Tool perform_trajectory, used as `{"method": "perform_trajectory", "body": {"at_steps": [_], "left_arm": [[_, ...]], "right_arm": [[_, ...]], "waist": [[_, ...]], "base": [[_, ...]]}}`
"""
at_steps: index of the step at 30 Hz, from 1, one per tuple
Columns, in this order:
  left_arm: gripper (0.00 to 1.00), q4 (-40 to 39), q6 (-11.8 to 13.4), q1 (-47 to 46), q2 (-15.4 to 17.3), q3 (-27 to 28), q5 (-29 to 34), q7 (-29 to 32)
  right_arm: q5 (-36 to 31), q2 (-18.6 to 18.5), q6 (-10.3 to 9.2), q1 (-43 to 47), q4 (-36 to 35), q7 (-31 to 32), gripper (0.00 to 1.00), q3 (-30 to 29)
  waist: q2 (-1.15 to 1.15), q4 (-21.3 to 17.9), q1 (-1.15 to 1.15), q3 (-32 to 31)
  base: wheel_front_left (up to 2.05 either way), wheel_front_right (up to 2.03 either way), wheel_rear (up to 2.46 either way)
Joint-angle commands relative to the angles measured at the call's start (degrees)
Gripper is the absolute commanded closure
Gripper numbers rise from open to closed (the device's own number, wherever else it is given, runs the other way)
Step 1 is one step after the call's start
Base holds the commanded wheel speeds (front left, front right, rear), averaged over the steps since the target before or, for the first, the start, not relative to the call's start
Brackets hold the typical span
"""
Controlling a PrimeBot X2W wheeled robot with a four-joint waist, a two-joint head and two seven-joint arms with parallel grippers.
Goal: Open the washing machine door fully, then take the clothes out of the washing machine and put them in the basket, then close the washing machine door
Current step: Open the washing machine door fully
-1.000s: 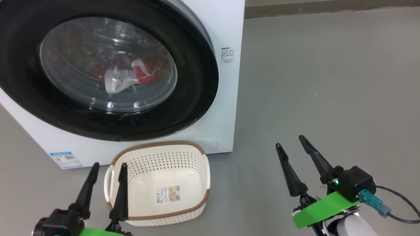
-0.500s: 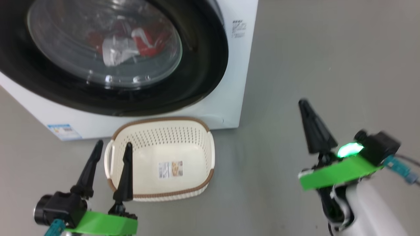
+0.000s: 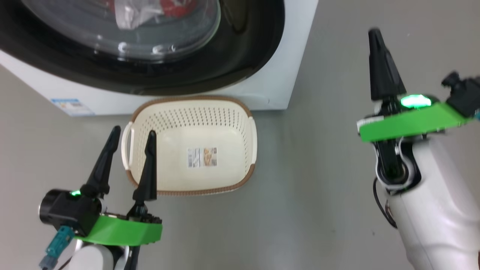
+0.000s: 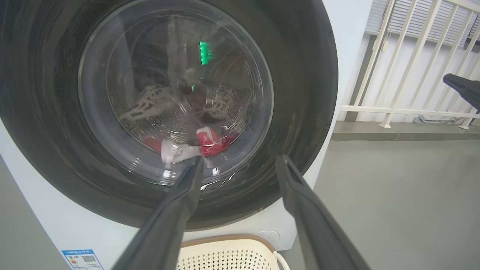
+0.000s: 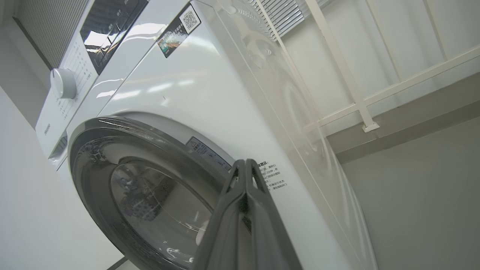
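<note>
Task not begun: washing machine door (image 4: 172,108) is found shut, clothes (image 4: 195,144) are seen through it in the washing machine (image 5: 210,93), basket (image 3: 195,100) is set without clothes on the floor (image 3: 318,187) before it; left gripper (image 3: 134,131) jaws spread, right gripper (image 3: 375,35) jaws pressed together, nothing held.

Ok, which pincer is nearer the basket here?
Left. The left pincer, open, hovers at the basket's left handle; the right pincer, shut, is far off to the basket's right, out past the washing machine's corner.
</note>
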Motion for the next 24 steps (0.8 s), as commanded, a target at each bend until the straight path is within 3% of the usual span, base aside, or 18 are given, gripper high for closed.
{"method": "perform_trajectory", "body": {"at_steps": [1,7,13,24], "left_arm": [[0.00,-1.7,-0.3,-1.9,0.9,1.4,-0.2,-0.5],[0.00,-2.0,-0.3,-3.9,0.9,0.7,-1.3,-0.5],[0.00,-1.9,-0.3,-6.2,0.9,-0.6,-2.0,-0.5],[0.00,-1.5,-0.3,-8.5,0.9,-1.8,-2.4,-0.5]], "right_arm": [[1.5,0.5,-0.03,-2.7,-0.3,-0.4,1.00,1.6],[8.7,0.4,-0.03,-8.9,3.3,-0.4,1.00,3.9],[17.2,-2.8,-0.03,-16.7,6.8,1.4,1.00,8.0],[33.9,-6.6,-0.03,-25.7,8.5,13.8,1.00,12.1]], "waist": [[0.00,1.6,0.00,3.3],[0.00,2.4,0.00,6.6],[0.00,3.2,0.00,9.8],[0.00,4.4,0.00,13.2]], "base": [[0.00,0.00,0.00],[0.00,0.00,0.00],[0.00,0.00,0.00],[0.00,0.00,0.00]]}}
